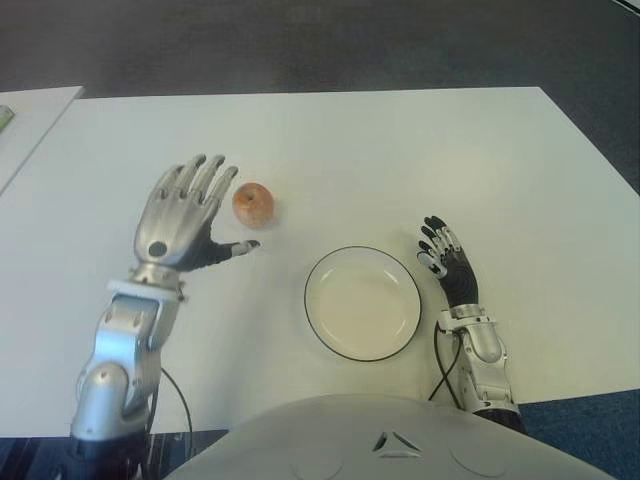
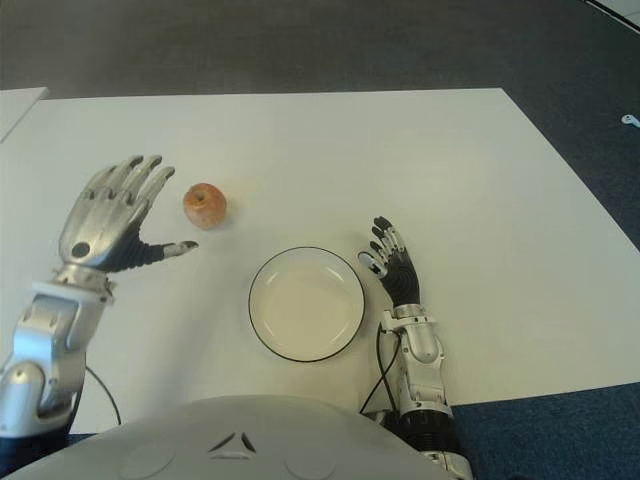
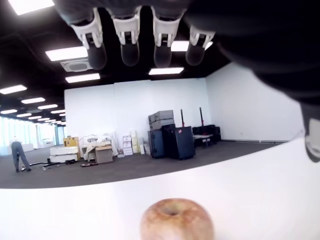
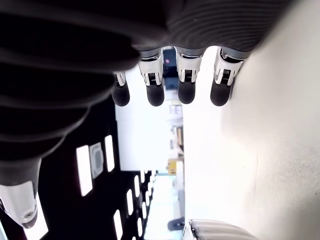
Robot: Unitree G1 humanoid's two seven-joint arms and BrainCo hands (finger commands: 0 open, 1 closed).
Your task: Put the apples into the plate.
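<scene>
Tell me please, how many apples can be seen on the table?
1. The apple sits on the white table, just ahead of the open left hand and apart from the empty plate. Nothing suggests a hidden one.

No text, label, brand, number or sign can be read anywhere in these views.

A white table (image 1: 330, 140) carries everything, set over a dark carpeted floor (image 1: 300, 45). A single reddish apple (image 1: 253, 204) sits on it just beyond the fingertips of the left hand (image 1: 180, 222), which is spread with its thumb pointing toward the plate (image 1: 363, 303). That white, dark-rimmed plate lies flat and empty between the two hands, just beside the right hand (image 1: 447, 260) on its inner side, well apart from the apple.
</scene>
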